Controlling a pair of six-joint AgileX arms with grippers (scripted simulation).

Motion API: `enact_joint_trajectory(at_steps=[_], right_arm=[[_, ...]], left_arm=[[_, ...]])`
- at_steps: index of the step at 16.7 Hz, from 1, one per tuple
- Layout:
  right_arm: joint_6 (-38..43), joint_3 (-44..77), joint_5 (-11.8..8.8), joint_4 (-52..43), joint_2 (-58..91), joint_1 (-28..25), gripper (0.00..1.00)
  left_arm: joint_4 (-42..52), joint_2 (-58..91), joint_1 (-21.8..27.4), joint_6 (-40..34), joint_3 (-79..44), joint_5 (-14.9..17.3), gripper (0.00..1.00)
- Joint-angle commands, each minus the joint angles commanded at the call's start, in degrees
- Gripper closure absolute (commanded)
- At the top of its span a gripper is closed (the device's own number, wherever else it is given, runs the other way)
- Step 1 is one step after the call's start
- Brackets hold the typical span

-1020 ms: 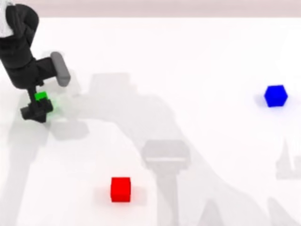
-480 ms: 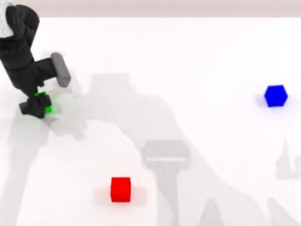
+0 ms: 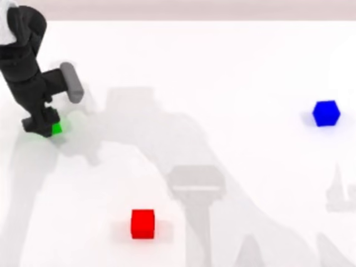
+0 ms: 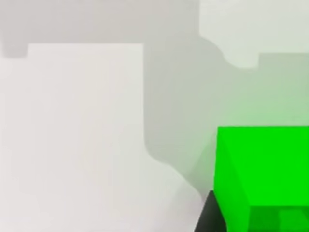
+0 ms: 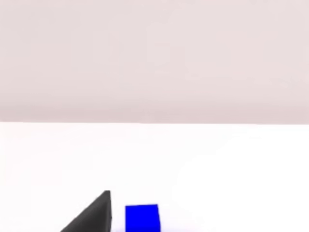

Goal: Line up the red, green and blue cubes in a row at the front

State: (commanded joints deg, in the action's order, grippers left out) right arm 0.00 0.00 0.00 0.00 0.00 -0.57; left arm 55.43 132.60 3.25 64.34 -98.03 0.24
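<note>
Top view is showing the left gripper (image 3: 43,125) sitting down low at the far left of the white surface (image 3: 233,67), right over the green cube (image 3: 56,128). Only a small corner of that cube is peeking out beside the dark fingers, and the rest is lying hidden under the gripper. Whether the fingers are pressing on the cube or standing slightly apart from it I cannot tell from above.

Left wrist view is filling its lower corner with the green cube (image 4: 263,179), seen very close, with a dark piece of the gripper touching its edge and a green glow spreading on the surface around it. The gap between the fingers is not showing here either.

The red cube (image 3: 143,223) is lying near the front edge, left of centre, well apart from the green one. The blue cube (image 3: 326,113) is resting at the far right, turned at an angle to the edges of the surface.

Right wrist view is catching the blue cube (image 5: 142,217) low down, just beside a dark fingertip of the right gripper; that gripper's opening cannot be told, and the right arm itself is out of the top view.
</note>
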Motion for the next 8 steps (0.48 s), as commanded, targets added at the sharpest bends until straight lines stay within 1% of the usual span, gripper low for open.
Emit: enact_joint_trajectory(at_steps=[5,8], right_arm=[[0.00,0.00,0.00,0.00,0.00,0.00,0.00],[0.00,0.00,0.00,0.00,0.00,0.00,0.00]], left_arm=[[1.13,-1.22,-0.02,-0.41,-0.09,0.30,1.00],[5.37,-2.26,-0.44,-0.42,-3.49,0.31,1.00]])
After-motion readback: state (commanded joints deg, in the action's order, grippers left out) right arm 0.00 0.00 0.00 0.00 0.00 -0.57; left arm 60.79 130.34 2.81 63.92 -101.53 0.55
